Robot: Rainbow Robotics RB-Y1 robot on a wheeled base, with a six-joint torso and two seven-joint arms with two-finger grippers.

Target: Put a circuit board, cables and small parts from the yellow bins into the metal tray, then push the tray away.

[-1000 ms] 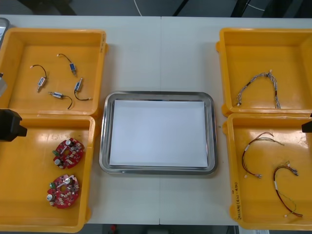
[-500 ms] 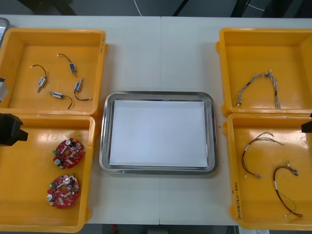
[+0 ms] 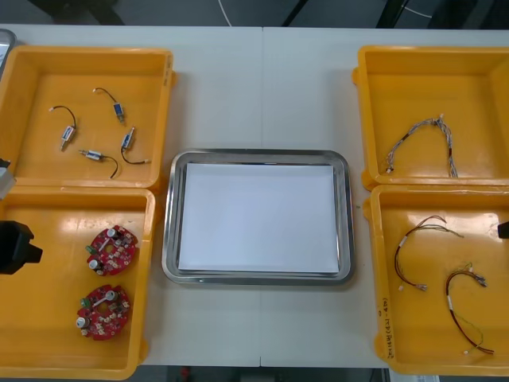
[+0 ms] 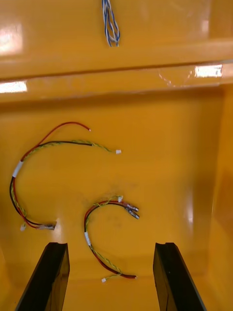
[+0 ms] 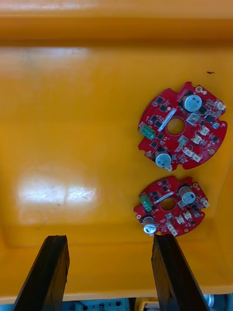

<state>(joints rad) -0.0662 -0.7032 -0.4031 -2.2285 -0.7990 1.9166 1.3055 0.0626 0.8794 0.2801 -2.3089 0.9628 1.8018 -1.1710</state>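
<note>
Front and wrist views: left pincer [image 5: 108, 243] stood open by circuit boards [image 5: 160, 121], left of metal tray [image 3: 258, 155]; right pincer [image 4: 110, 248] gaped over cables [image 4: 17, 169], right of it.

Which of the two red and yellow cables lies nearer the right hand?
The shorter, curled cable, framed between the open right hand's fingers; the longer cable sits off beside one finger.

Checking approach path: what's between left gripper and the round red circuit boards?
Nothing: bare yellow bin floor, in the left wrist view, between left gripper and nearer round red circuit board.
</note>
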